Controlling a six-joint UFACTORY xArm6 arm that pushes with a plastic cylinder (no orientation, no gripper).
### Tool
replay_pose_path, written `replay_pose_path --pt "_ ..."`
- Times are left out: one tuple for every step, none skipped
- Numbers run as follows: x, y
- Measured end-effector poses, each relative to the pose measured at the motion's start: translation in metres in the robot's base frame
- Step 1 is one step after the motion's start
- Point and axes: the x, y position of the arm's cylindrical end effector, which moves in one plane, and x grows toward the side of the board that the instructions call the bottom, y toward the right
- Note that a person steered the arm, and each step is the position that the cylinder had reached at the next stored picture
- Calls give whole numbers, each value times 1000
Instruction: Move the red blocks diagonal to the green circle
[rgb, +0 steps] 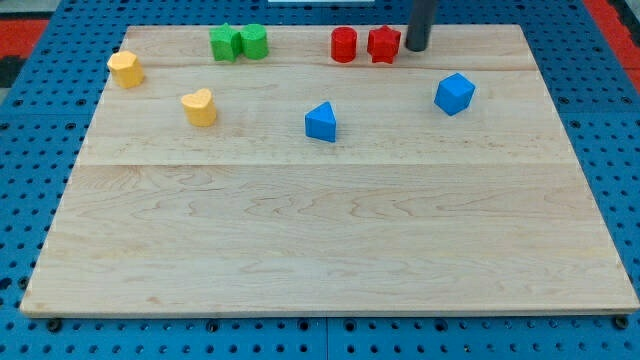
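Note:
Two red blocks sit near the view's top: a red cylinder and a red star-shaped block just to its right, nearly touching. A green circle block stands at the top left of centre, touching a green star-shaped block on its left. My tip is at the top, right beside the red star block's right side, close to or touching it.
A blue triangle block lies mid-board. A blue cube-like block is at the right. A yellow block is at the far left and a yellow heart block lies right of it. The wooden board rests on a blue pegboard.

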Motion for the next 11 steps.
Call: replay_pose_path --pt "-6 -8" --pt "-12 -8" --pt "-21 -5" --pt "-19 -64" --pt "-6 -122" --pt "-5 -137" --pt "-7 -150" --pt "-8 -199" --pt "-10 -201" --pt "0 -153" --pt "34 -119"
